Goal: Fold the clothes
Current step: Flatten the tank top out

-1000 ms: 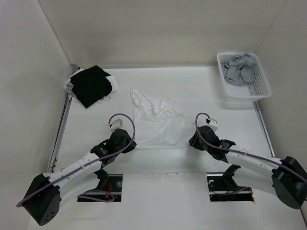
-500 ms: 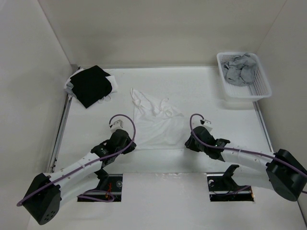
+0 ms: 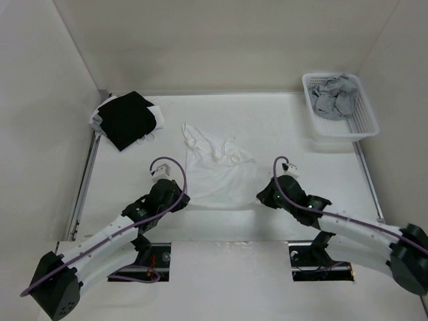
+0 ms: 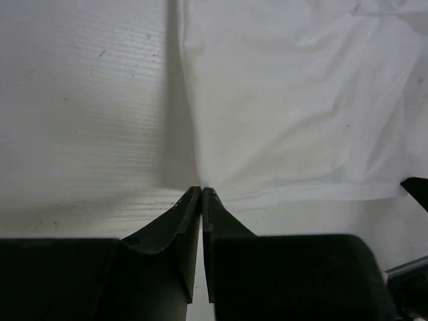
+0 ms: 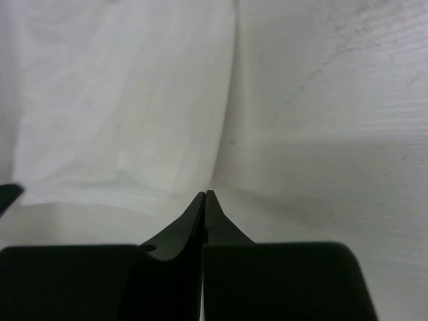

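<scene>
The clothes (image 3: pixel 221 175), a thin white camisole, lie flat in the middle of the table with the narrow straps toward the back. My left gripper (image 3: pixel 182 200) is at the near left hem corner. In the left wrist view its jaws (image 4: pixel 201 191) are pinched shut on that corner of the clothes (image 4: pixel 294 100), and a shadow runs under the raised side edge. My right gripper (image 3: pixel 261 198) is at the near right hem corner. Its jaws (image 5: pixel 205 194) are shut where the edge of the clothes (image 5: pixel 127 100) meets the tips.
A black garment with white edges (image 3: pixel 127 119) lies at the back left. A white basket (image 3: pixel 366 124) at the back right holds grey garments (image 3: pixel 334 95). White walls enclose the table on three sides.
My right gripper slid left to the camisole's near right corner and shut there. The left gripper stayed pinched at the near left corner, barely moving.
</scene>
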